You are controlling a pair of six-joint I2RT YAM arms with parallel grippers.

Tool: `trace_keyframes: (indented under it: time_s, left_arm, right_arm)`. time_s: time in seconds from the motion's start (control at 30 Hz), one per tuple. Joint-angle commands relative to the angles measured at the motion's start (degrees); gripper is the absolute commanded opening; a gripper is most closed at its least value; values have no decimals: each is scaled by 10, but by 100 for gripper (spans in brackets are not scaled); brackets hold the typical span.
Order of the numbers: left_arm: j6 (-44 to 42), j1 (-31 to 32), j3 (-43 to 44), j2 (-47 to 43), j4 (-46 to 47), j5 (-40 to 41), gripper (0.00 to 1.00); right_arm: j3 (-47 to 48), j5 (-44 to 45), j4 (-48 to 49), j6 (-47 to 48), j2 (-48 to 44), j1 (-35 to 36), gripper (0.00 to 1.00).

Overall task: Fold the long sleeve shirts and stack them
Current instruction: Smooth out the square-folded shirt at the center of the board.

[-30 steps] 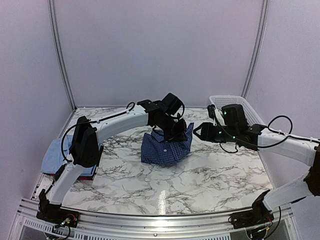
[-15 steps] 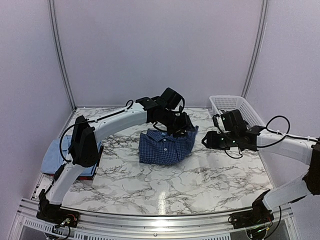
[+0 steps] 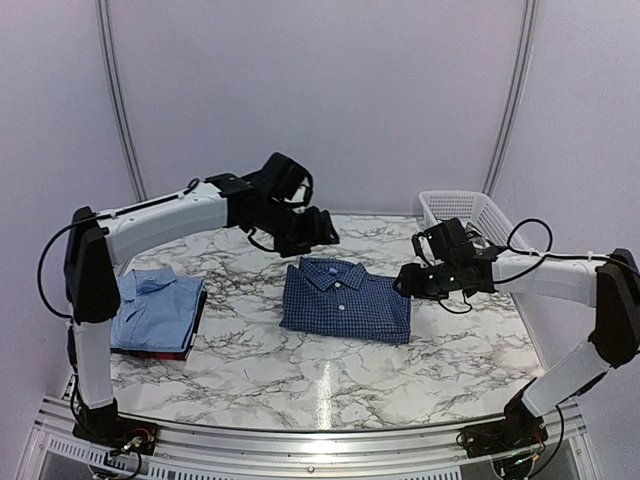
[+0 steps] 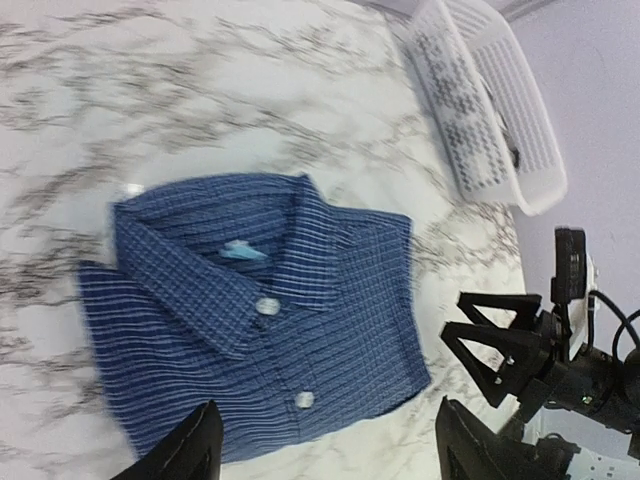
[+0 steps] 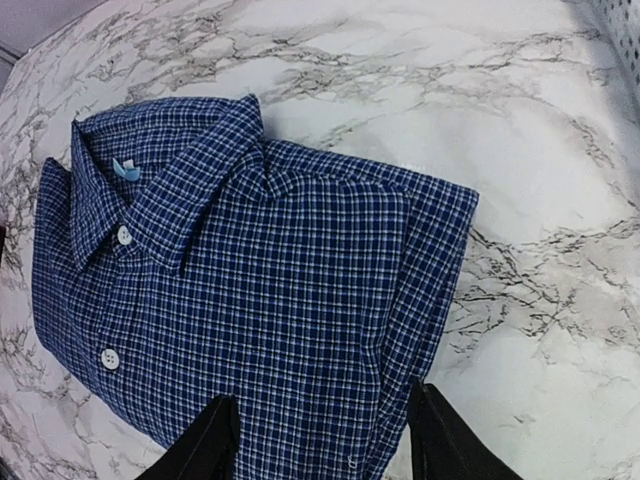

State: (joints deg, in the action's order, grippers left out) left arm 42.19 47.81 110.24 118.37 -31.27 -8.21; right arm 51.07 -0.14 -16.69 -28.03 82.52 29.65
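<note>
A navy fine-check shirt (image 3: pixel 345 300) lies folded flat in the middle of the marble table, collar toward the back. My left gripper (image 3: pixel 318 228) hangs open above and behind its collar, with nothing between its fingers (image 4: pixel 190 450); the shirt (image 4: pixel 260 320) shows below it. My right gripper (image 3: pixel 405 283) is open at the shirt's right edge, its fingers (image 5: pixel 205 440) standing apart just over the folded cloth (image 5: pixel 250 300). At the left, a folded light blue shirt (image 3: pixel 155 308) rests on a dark red one (image 3: pixel 150 352).
A white lattice basket (image 3: pixel 470 212) stands at the back right, close behind my right arm, and also appears in the left wrist view (image 4: pixel 490 120). Bare marble table (image 3: pixel 330 390) lies in front of the navy shirt.
My left gripper opened, let go of the navy shirt and drew back up to the left. The shirt dropped from a bunched heap into a flat fold. My right gripper moved in to its right edge.
</note>
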Motion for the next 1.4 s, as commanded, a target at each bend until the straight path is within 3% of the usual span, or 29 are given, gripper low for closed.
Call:
trace_keyframes:
  time_s: [0.0, 0.13, 0.3, 0.6, 0.87, 1.1, 1.23, 1.37]
  left_arm:
    - [-65, -78, -116, -64, 5, 7, 75]
    - [-108, -122, -185, -63, 24, -50, 77]
    - [-125, -126, -226, -36, 70, -108, 81]
    - [-86, -100, -249, 4, 129, -104, 78]
    - [-35, -79, -262, 15, 154, -47, 53]
    - [-9, -72, -311, -73, 167, -9, 18]
    - [0, -56, -332, -140, 123, 20, 12]
    - [-7, -38, -329, -156, 45, 76, 19]
  right_arm:
    - [28, -1, 35, 0, 54, 2, 53]
    - [73, 14, 27, 6, 121, -9, 53]
    - [64, 43, 40, 7, 141, -27, 56]
    - [61, 19, 61, 18, 191, -28, 53]
    - [87, -32, 76, 28, 224, -7, 40]
    - [159, -59, 63, 36, 259, 37, 14]
    - [180, -66, 49, 41, 250, 53, 7]
    - [165, -58, 38, 53, 234, 44, 8]
